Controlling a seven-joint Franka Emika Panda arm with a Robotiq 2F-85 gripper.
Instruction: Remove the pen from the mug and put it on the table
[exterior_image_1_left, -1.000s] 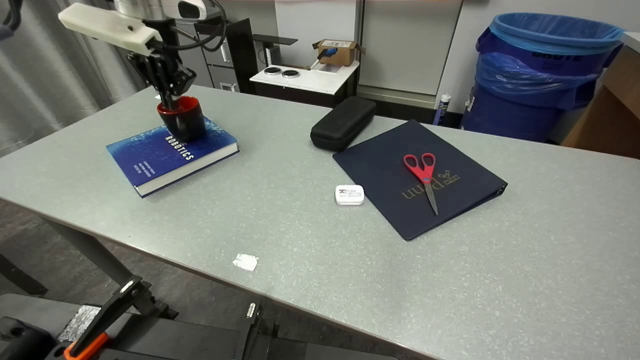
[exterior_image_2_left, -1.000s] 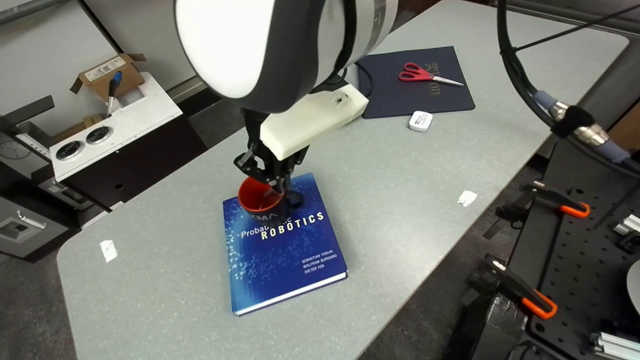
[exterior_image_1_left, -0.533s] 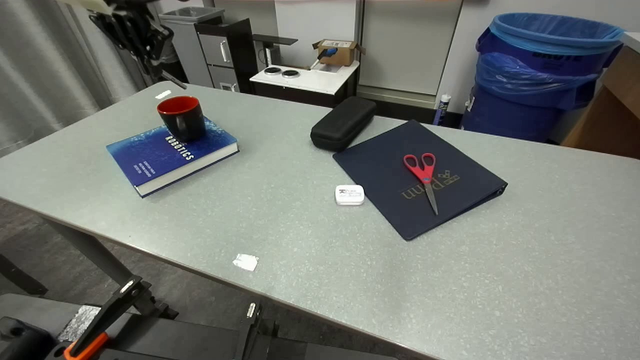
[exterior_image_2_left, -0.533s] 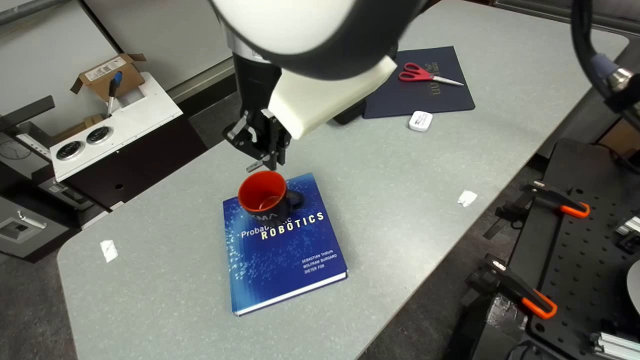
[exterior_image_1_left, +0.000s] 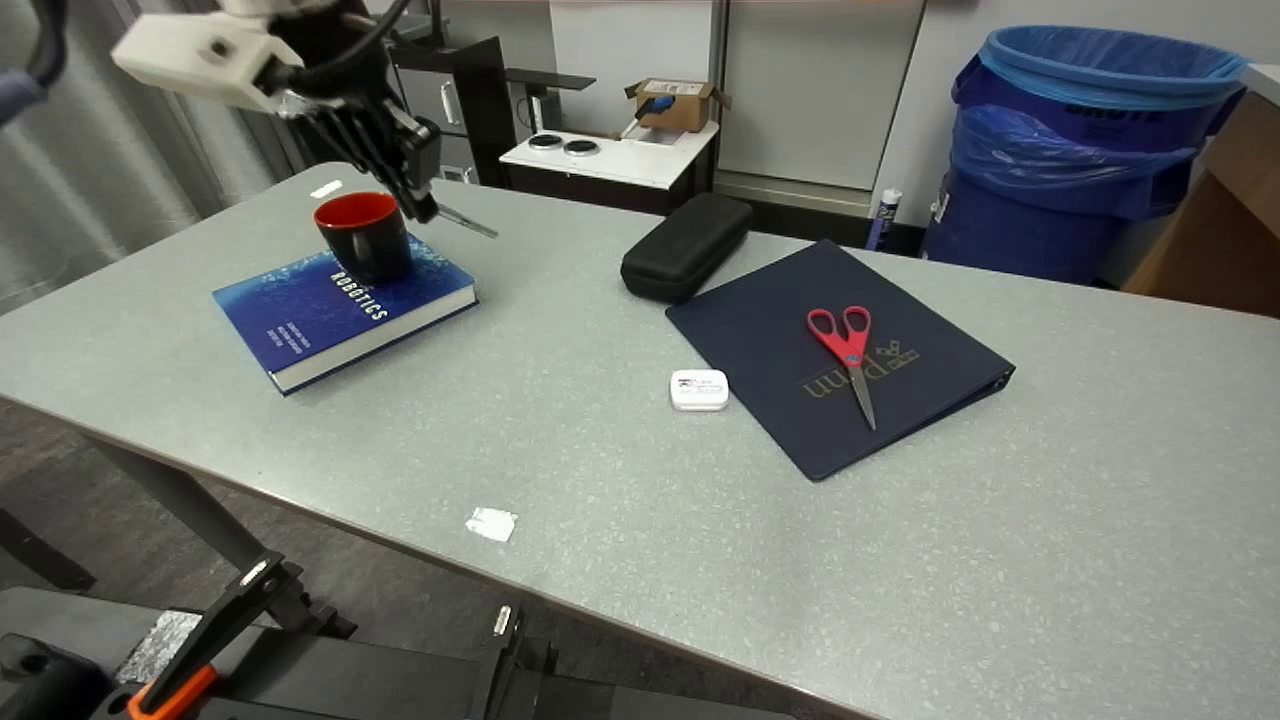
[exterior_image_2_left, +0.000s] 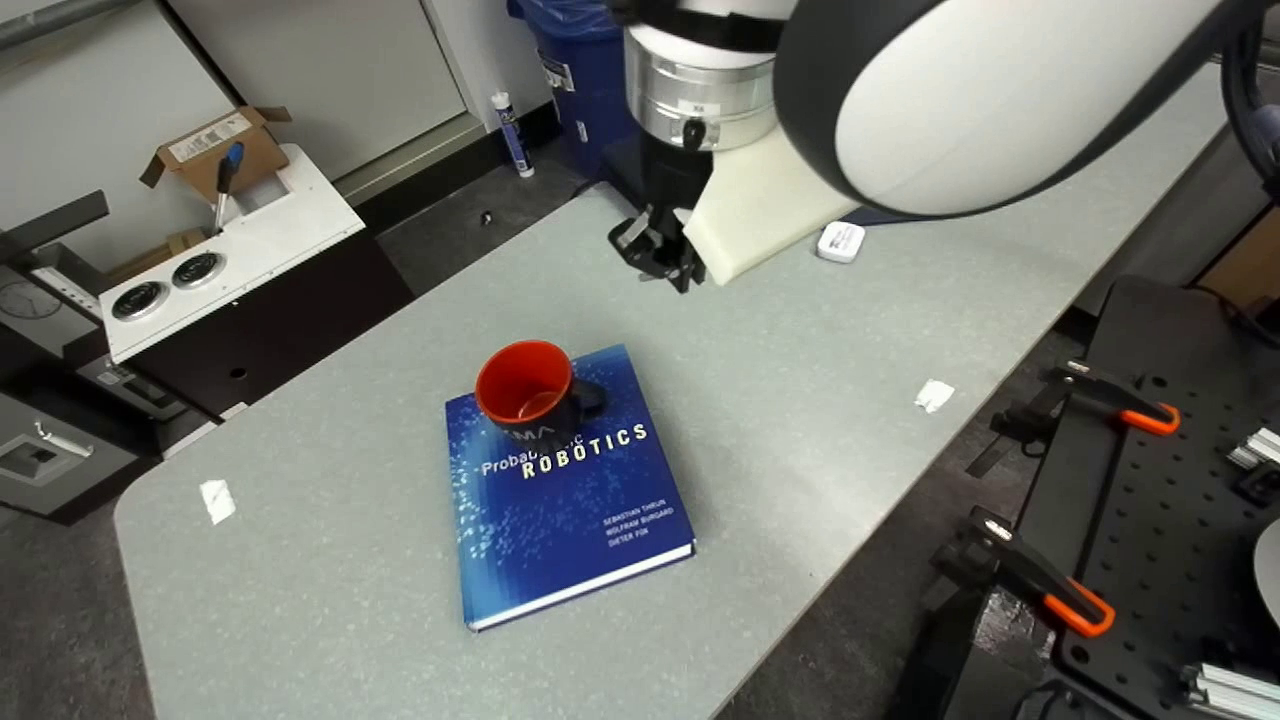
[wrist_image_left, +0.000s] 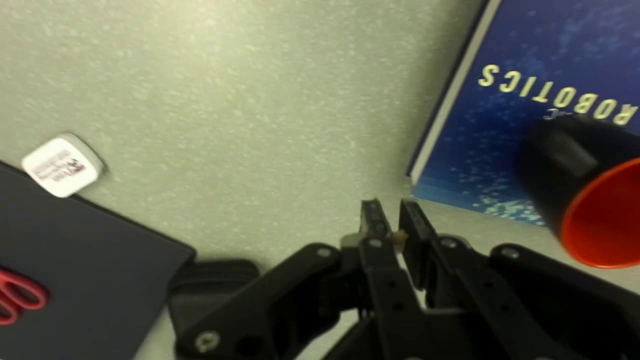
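Note:
My gripper (exterior_image_1_left: 425, 208) is shut on the pen and holds it above the table (exterior_image_1_left: 560, 400). The silvery pen (exterior_image_1_left: 468, 221) sticks out sideways from the fingertips in an exterior view. Its end (wrist_image_left: 399, 239) shows between the two fingers in the wrist view. The red-lined black mug (exterior_image_1_left: 376, 250) stands upright on the blue book and is apart from the gripper. It also shows in an exterior view (exterior_image_2_left: 525, 375), where the gripper (exterior_image_2_left: 682, 280) is up and to the right of it. In the wrist view the mug (wrist_image_left: 565, 160) is at the right.
The blue book (exterior_image_2_left: 590, 530) lies under the mug. A black case (exterior_image_1_left: 688, 245), a white tin (exterior_image_1_left: 699, 390) and a navy binder (exterior_image_1_left: 760, 350) with red scissors (exterior_image_1_left: 850, 345) lie farther along the table. A white paper scrap (exterior_image_1_left: 492, 524) is near the front edge.
The gripper was down in the mug, then rose out of it with the pen. It has since moved past the mug toward the black case. The mug and book have not moved.

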